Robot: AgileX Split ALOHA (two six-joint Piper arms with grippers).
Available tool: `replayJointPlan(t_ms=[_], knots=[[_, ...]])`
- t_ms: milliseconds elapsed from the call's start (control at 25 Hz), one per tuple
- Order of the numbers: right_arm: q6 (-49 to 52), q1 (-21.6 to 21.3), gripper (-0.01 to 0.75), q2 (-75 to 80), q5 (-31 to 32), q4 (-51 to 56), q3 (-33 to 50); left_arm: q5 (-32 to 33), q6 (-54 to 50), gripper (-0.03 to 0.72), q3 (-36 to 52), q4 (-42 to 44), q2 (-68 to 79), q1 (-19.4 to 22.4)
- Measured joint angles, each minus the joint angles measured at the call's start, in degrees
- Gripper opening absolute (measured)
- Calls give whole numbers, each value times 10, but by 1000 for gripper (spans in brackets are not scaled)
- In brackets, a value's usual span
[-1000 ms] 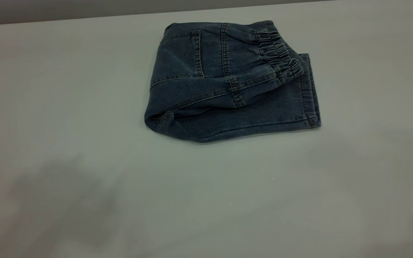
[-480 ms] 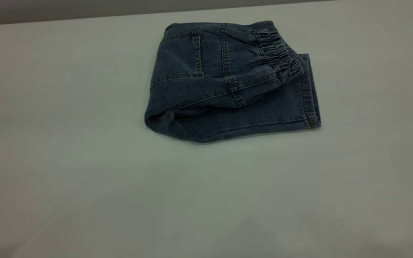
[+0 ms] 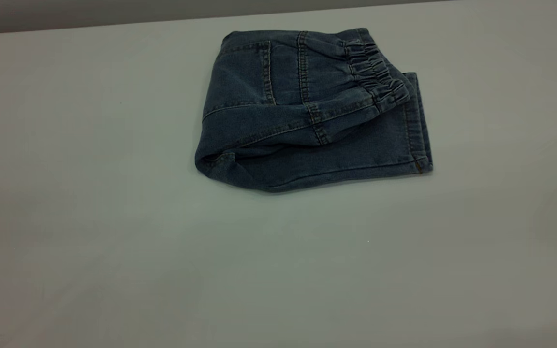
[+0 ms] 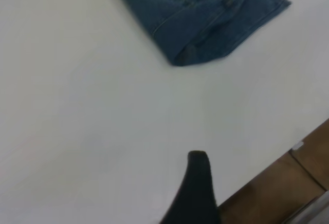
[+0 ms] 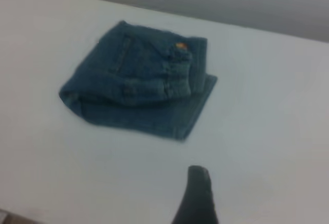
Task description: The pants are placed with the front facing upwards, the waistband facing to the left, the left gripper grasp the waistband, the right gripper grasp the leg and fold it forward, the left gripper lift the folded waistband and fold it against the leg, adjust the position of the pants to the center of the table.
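Note:
The blue denim pants lie folded on the white table, toward its far side and slightly right of the middle. The gathered waistband is folded over onto the leg, whose hem sticks out at the right. Neither arm shows in the exterior view. In the left wrist view, a dark part of my left gripper hangs over bare table near the table edge, well clear of the pants. My right gripper is likewise a dark tip over bare table, apart from the pants.
The table's far edge runs just behind the pants, with a grey wall beyond. A brown floor shows past the table edge in the left wrist view. Bare tabletop surrounds the pants on the near side and both sides.
The soft shadows over the near part of the table have faded away. The pants have not moved.

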Motion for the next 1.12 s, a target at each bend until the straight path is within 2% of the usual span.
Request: replayJointPlan(t_ms=[200,360,600,1120], knots=[[2,0,510,-33,-19,-20,54,-4,-2,580,54,-2,-30,0],[25,0,510,-62,-30,-40,73,-35,-7,580,85,-2,-42,0],[48,0,510,-72,-35,-53,90,-51,-44,580,114,-2,-42,0],[51,0,510,-71,-51,-48,98,-84,-49,580,171,14,-47,0]])
